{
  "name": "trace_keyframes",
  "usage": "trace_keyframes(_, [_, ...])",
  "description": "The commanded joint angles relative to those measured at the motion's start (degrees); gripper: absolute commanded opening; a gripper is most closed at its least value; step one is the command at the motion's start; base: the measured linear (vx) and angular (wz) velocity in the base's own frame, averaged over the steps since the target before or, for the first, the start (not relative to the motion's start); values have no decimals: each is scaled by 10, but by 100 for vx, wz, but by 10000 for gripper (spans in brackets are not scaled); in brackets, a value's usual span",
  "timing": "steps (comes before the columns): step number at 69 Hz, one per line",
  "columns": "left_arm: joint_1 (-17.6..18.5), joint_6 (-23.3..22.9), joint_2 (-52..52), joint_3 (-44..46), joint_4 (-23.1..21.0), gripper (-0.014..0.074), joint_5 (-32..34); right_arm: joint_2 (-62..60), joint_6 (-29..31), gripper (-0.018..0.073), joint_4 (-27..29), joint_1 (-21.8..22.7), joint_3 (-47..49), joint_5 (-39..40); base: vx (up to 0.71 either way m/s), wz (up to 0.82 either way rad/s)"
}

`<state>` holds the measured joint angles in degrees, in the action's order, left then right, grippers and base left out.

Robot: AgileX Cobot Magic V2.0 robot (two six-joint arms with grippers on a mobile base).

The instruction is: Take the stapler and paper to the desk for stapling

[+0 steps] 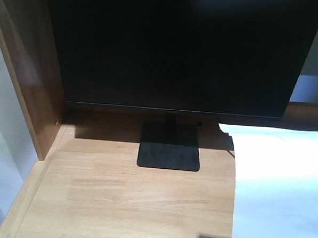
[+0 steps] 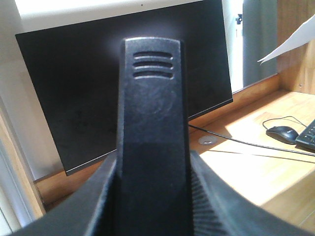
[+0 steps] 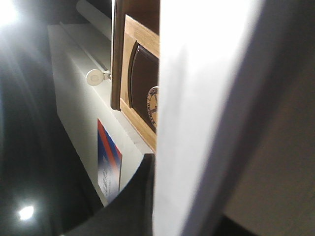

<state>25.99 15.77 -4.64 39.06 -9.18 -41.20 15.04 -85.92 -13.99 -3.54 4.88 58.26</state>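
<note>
The black stapler (image 2: 152, 98) fills the middle of the left wrist view, and my left gripper (image 2: 152, 161) is shut on it, one ribbed finger on each side. Behind it lies the light-brown desk (image 2: 256, 167). The white paper (image 3: 206, 123) runs top to bottom through the right wrist view, pinched in my right gripper (image 3: 197, 196); one dark finger (image 3: 133, 201) shows on each side of the sheet. From the front, the paper (image 1: 283, 189) hangs over the right part of the desk (image 1: 117, 197). Neither gripper nor the stapler shows there. A corner of the paper (image 2: 288, 46) appears upper right.
A black monitor (image 1: 178, 50) on a flat square base (image 1: 169, 146) stands at the back of the desk. A raised wooden side panel (image 1: 28, 64) bounds the left. A mouse (image 2: 282, 132), keyboard edge (image 2: 307, 135) and cable lie to the right.
</note>
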Motion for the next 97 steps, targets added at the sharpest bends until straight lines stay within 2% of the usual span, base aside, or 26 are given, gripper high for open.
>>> trace_keyframes(1, [5,-4,-9,16,-9,-6,66,7,4,-6,5,1,15,26,0,0])
trace_keyframes(27, [5,-4,-9,16,-9,-6,66,7,4,-6,5,1,15,26,0,0])
trace_keyframes(68, [5,-2,-18,16,-2,-6,104,7,4,-6,5,1,15,26,0,0])
trace_keyframes(82, [5,-2,-89,16,0,-6,127,7,4,-6,5,1,15,26,0,0])
trace_keyframes(97, [5,2,-225,16,-12,-6,201,7,4,-6,5,1,15,26,0,0])
